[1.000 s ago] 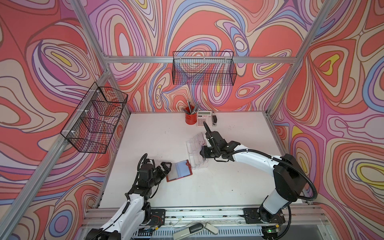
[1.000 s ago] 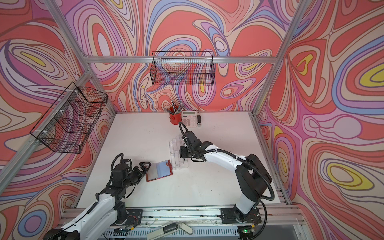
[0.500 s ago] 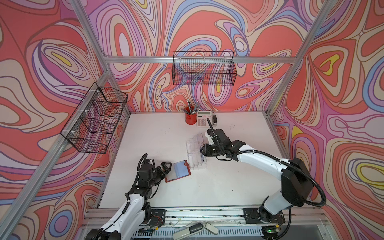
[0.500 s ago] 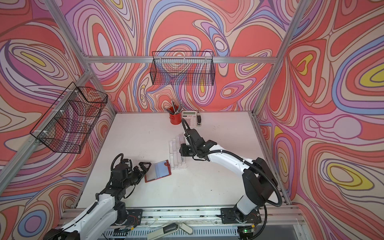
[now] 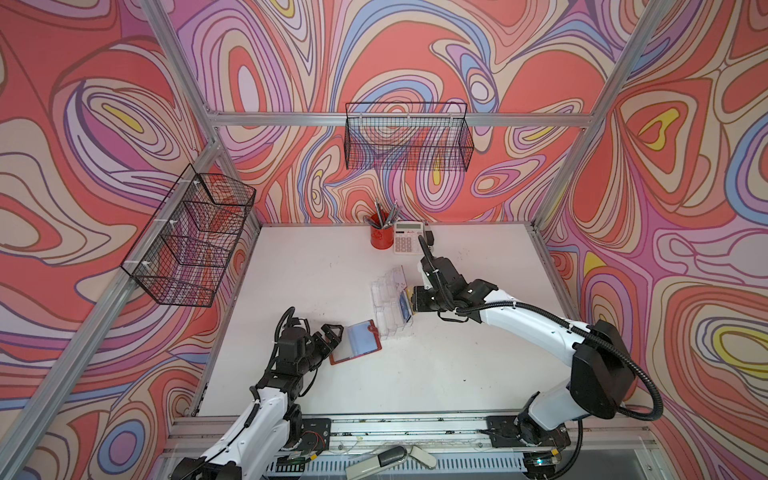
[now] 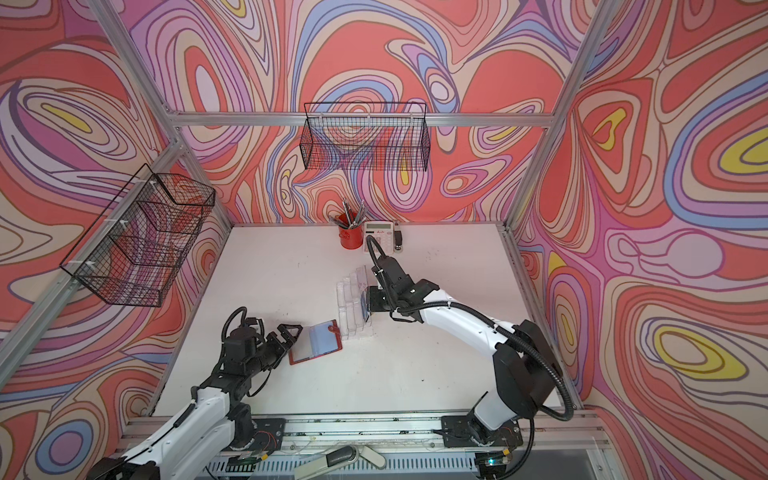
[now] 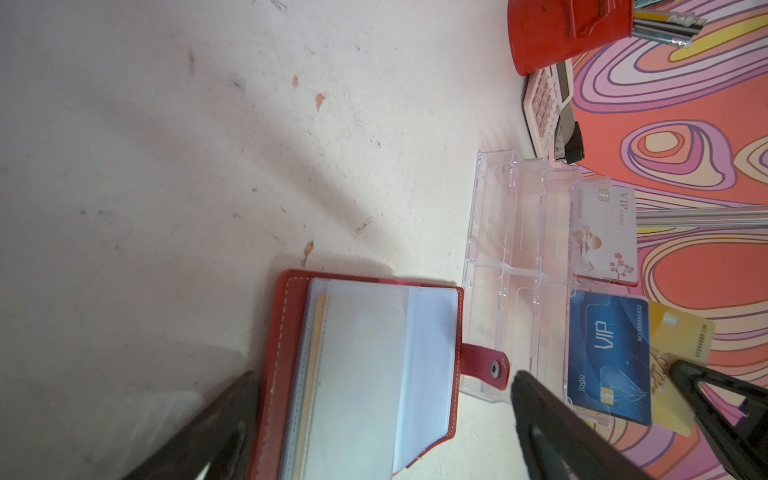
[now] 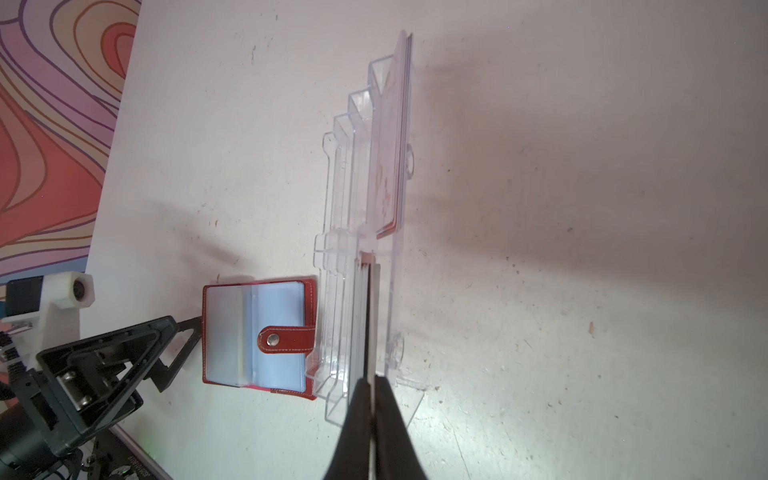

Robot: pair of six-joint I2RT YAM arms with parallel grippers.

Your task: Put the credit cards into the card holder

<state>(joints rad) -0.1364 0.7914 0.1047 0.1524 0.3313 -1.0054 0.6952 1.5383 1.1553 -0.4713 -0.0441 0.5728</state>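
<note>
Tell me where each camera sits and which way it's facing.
Top views: high above the arms' bases, looking down over the table toward the back wall; both arms show, left gripper open, right gripper shut.
Left wrist: low, facing across the red wallet to the clear stand and gold card; its own fingers show.
Right wrist: looks along the stand's edge; its fingers pinch that card.
Shared: both wrist views show wallet and stand.

The right gripper (image 6: 369, 300) presses its jaws together on the gold credit card at the clear stepped rack (image 6: 351, 311). The rack's lower steps lie beyond its tips. The left gripper (image 6: 291, 337) is spread wide, with the open red wallet (image 6: 318, 341) just ahead of its fingers.
</note>
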